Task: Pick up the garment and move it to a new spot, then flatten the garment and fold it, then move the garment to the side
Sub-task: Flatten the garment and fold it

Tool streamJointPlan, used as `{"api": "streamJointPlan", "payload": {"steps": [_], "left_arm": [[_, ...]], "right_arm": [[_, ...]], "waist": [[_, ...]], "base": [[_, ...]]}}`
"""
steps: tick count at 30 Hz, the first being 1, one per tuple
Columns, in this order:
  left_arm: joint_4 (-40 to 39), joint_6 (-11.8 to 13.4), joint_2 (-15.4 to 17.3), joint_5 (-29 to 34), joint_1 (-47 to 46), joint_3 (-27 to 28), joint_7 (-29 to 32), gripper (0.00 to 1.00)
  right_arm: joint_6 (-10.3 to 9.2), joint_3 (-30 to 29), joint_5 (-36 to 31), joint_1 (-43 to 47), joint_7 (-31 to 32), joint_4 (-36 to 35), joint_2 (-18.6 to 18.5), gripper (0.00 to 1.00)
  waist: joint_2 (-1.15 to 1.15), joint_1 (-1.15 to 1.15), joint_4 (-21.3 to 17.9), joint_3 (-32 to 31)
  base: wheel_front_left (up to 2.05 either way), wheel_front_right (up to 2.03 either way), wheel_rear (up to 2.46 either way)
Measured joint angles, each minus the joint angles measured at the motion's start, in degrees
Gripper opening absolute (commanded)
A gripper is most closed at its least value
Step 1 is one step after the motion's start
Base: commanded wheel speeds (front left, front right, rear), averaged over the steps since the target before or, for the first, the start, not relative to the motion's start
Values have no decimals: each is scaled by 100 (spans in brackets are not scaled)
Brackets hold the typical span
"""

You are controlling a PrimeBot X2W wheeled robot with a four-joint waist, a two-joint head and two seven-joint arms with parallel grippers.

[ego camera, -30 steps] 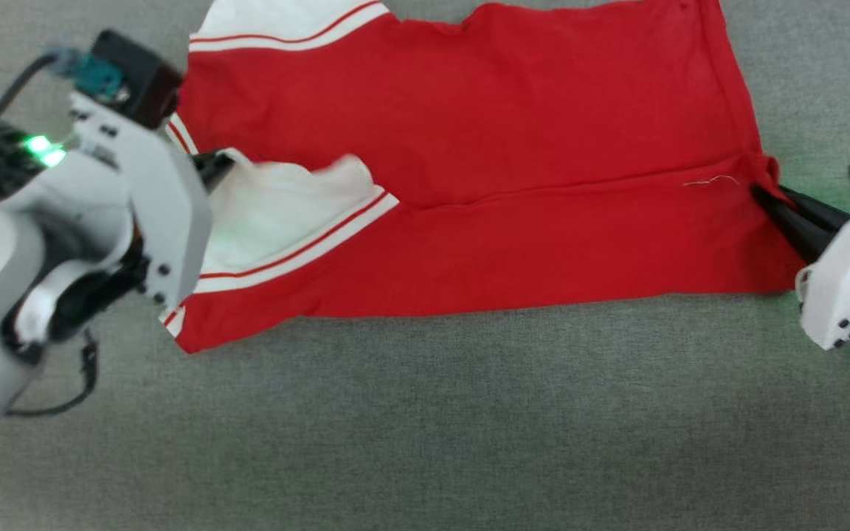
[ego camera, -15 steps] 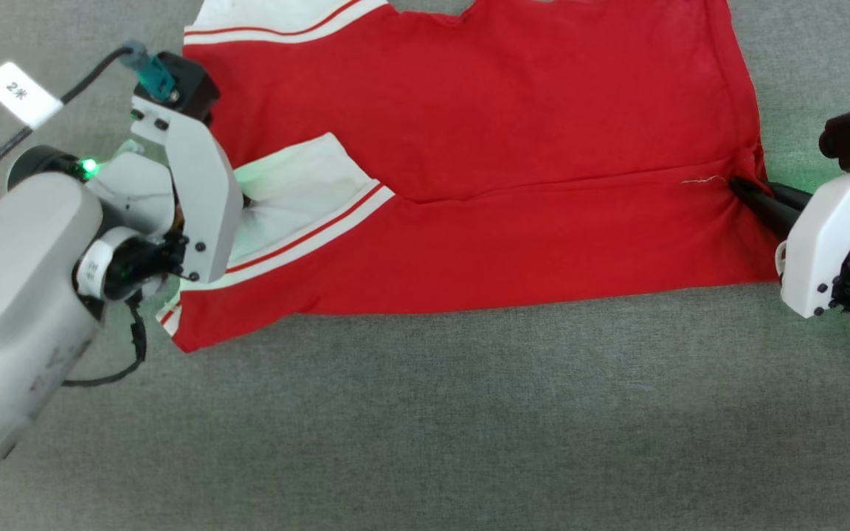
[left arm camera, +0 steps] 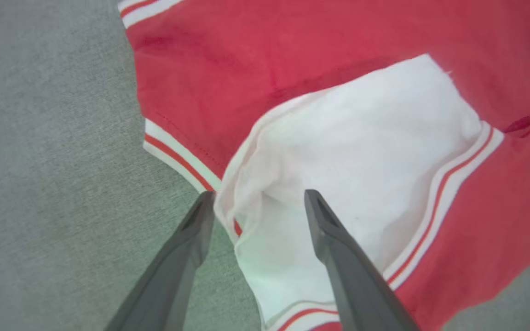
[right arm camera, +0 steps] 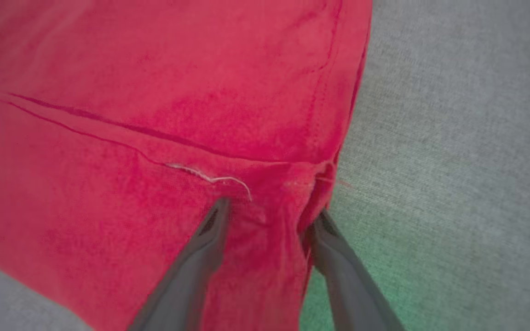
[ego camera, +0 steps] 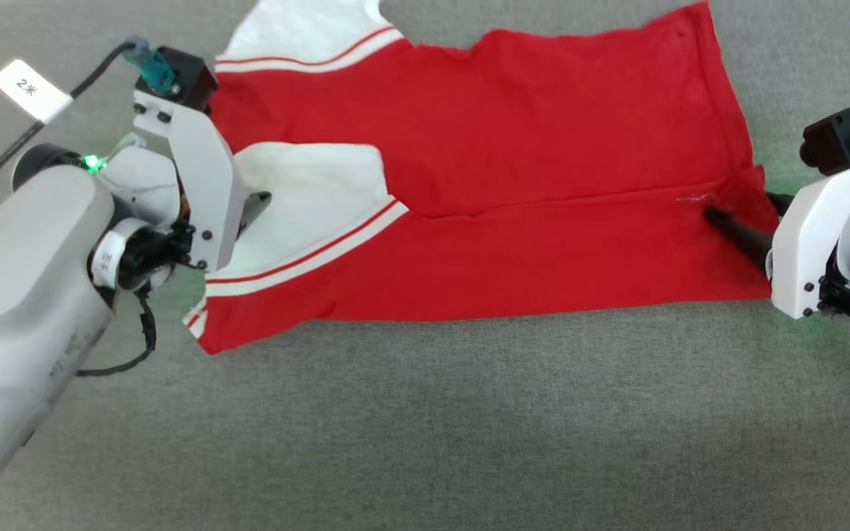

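The garment (ego camera: pixel 528 184) lies flat on the grey cloth surface (ego camera: pixel 425 428) ahead of the robot. Its long axis runs across the head view, with the sleeve end toward the robot's left and the hem toward its right. At the left end, a white sleeve (ego camera: pixel 307 192) with red-striped trim is folded onto the red body. The left gripper (left arm camera: pixel 259 195) sits at that sleeve's edge, and the head view hides most of it behind its white bracket. The left wrist view shows its jaws spread wide, one finger over the grey surface and the other over the white cloth, clamping nothing. A fold line crosses the middle of the shirt. The far sleeve (ego camera: pixel 307 33) is cut off by the top edge. No lettering can be seen. At the right end, the right gripper (right arm camera: pixel 269 207) stands with its jaws apart astride the bunched hem corner. Its wrist view shows a loose pale thread (right arm camera: pixel 210 177) just above the fingertips.
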Motion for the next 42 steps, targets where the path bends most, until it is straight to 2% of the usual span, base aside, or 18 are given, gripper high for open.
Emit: {"api": "streamJointPlan", "payload": {"steps": [7, 16, 24, 28, 34, 39, 42], "left_arm": [[-178, 85, 75, 14, 57, 57, -214, 100], [-776, 327, 364, -157, 537, 58, -96, 100], [-1135, 645, 644, -448, 1073, -45, 371, 100], [-1271, 838, 762, -614, 1251, -60, 567, 100], [-1259, 1010, 927, -719, 1440, -62, 701, 100], [-905, 1000, 876, -905, 1650, -41, 655, 100], [-589, 849, 795, -888, 1689, -86, 553, 100]], "right_arm": [[0, 2, 40, 5, -250, 76, 1, 100], [0, -459, -364, 382, -1312, -219, -62, 100], [0, -1379, -698, 1350, -1960, -845, 74, 100], [0, -2008, -1011, 1924, -2196, -1234, 274, 100], [0, -2926, -1404, 2770, -2137, -1889, 758, 100], [0, -3564, -1689, 3300, -1835, -2457, 1113, 100], [0, -3874, -1823, 3576, -1533, -2864, 1337, 100]], "waist": [[0, 0, 93, -323], [0, 0, 137, -735], [0, 0, -23, -895], [0, 0, -145, -927], [0, 0, -318, -956], [0, 0, -426, -936], [0, 0, -481, -910]], "base": [[0, 0, 0], [0, 0, 0], [0, 0, 0], [0, 0, 0], [0, 0, 0], [0, 0, 0], [0, 0, 0]]}}
